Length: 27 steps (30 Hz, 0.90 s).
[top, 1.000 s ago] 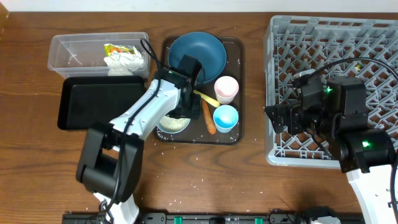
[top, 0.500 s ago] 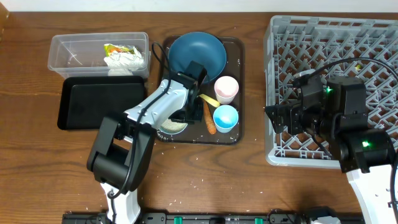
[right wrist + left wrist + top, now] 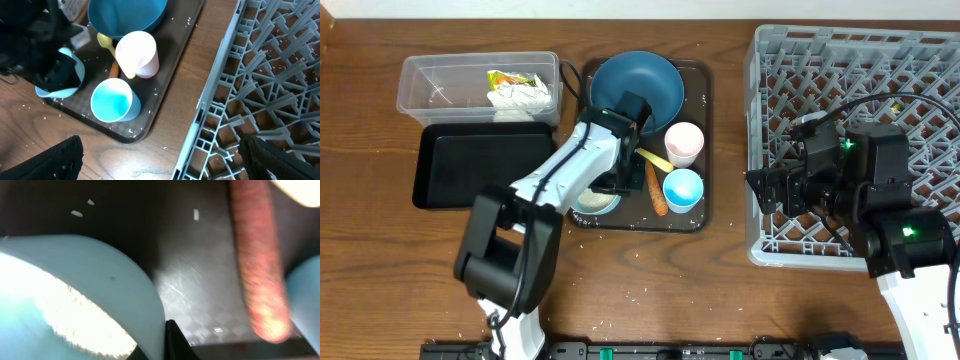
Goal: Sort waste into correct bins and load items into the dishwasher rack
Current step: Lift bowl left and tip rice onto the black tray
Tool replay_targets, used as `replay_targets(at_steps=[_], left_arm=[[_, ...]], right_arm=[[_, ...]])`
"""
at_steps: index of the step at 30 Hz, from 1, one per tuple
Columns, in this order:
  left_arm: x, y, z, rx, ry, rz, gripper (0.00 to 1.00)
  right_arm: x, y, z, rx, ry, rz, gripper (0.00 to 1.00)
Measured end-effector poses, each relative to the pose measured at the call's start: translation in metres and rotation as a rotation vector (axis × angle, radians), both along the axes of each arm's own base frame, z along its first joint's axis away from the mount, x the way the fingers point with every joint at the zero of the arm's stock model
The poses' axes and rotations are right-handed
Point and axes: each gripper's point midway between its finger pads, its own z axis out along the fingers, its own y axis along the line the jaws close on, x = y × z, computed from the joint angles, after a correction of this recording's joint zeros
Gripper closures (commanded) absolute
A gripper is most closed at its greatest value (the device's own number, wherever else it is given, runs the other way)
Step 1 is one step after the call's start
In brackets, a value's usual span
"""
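Note:
The pale blue bowl (image 3: 592,203) with white rice (image 3: 75,310) inside sits at the front left of the brown serving tray (image 3: 705,100). My left gripper (image 3: 618,182) is shut on the bowl's right rim (image 3: 150,305), one finger inside and one outside. Beside it lie the orange carrot stick (image 3: 257,255), yellow spoon (image 3: 653,158), pink cup (image 3: 137,52), light blue cup (image 3: 114,100) and dark blue plate (image 3: 635,85). My right gripper (image 3: 165,165) hangs open over the left edge of the grey rack (image 3: 860,60).
A clear tub (image 3: 430,85) at the back left holds the yellow-green wrapper (image 3: 510,80) and white tissue (image 3: 525,97). The black tray (image 3: 480,165) lies in front of it. Rice grains are scattered on the wooden table (image 3: 640,270) near the front.
My left gripper has closed onto the bowl's rim, and its arm has shifted slightly. The right arm has not moved.

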Motion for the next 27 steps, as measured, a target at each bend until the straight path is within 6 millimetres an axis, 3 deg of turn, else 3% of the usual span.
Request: replay_targets(at_steps=[6, 11, 20, 27], left_arm=[[0.019, 0.021, 0.058, -0.105, -0.123, 0.091, 0.93], [0.036, 0.075, 0.097, -0.178, -0.207, 0.249, 0.94], [0.051, 0.176, 0.105, -0.415, -0.227, 0.475, 0.94], [0.056, 0.216, 0.108, -0.677, -0.260, 0.555, 0.94]], right_arm=[[0.000, 0.000, 0.000, 0.000, 0.000, 0.000, 0.01], [0.000, 0.000, 0.000, 0.000, 0.000, 0.000, 0.02], [0.001, 0.000, 0.000, 0.000, -0.003, 0.000, 0.01], [0.003, 0.001, 0.003, 0.003, -0.018, 0.000, 0.01]])
